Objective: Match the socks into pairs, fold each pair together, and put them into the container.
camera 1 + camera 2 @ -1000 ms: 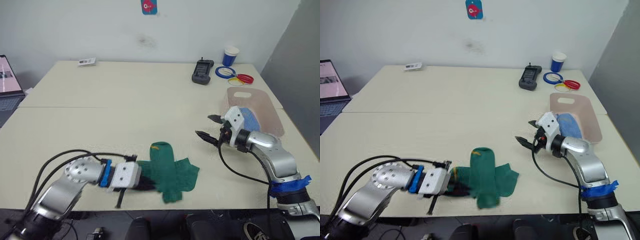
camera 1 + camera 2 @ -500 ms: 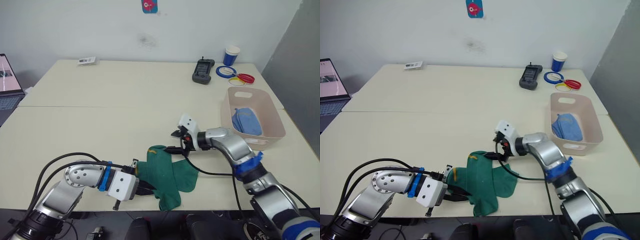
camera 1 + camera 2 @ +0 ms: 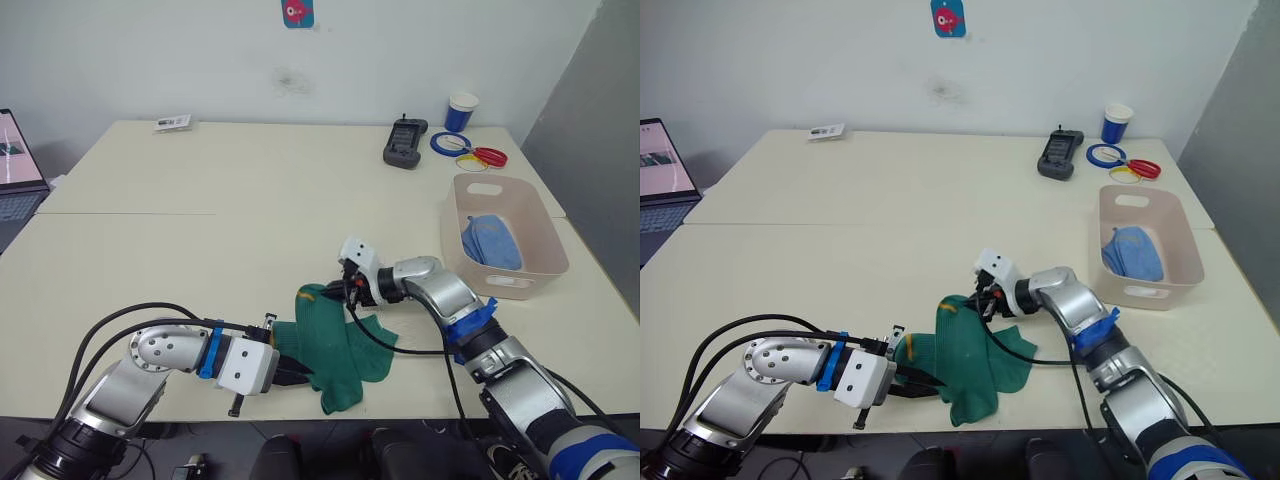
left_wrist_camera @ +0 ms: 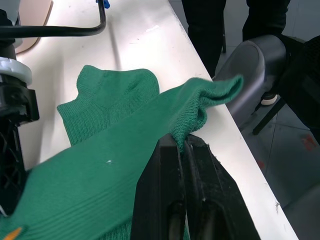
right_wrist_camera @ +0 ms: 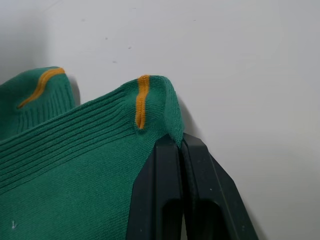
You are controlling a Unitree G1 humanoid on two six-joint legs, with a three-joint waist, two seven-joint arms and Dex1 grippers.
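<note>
Two dark green socks [image 3: 345, 352] lie overlapped near the table's front edge, each with a small yellow mark at the cuff [image 5: 142, 102]. My left gripper [image 3: 291, 371] is shut on the near edge of one green sock [image 4: 150, 130]. My right gripper [image 3: 343, 289] is shut on the cuff of a green sock at the far end of the pile, right beside the yellow stripe. The pale pink container [image 3: 520, 283] stands at the right, with light blue socks [image 3: 490, 243] lying inside.
At the back right are a blue paper cup [image 3: 462, 112], a black handheld device [image 3: 404, 143] and coloured rings [image 3: 470, 151]. A laptop [image 3: 15, 160] sits at the left edge and a small card [image 3: 173, 123] at the far left. The table's front edge runs just in front of the socks.
My right arm swung from beside the container over to the green socks, and its gripper closed on a cuff. The left gripper kept its hold on the sock.
</note>
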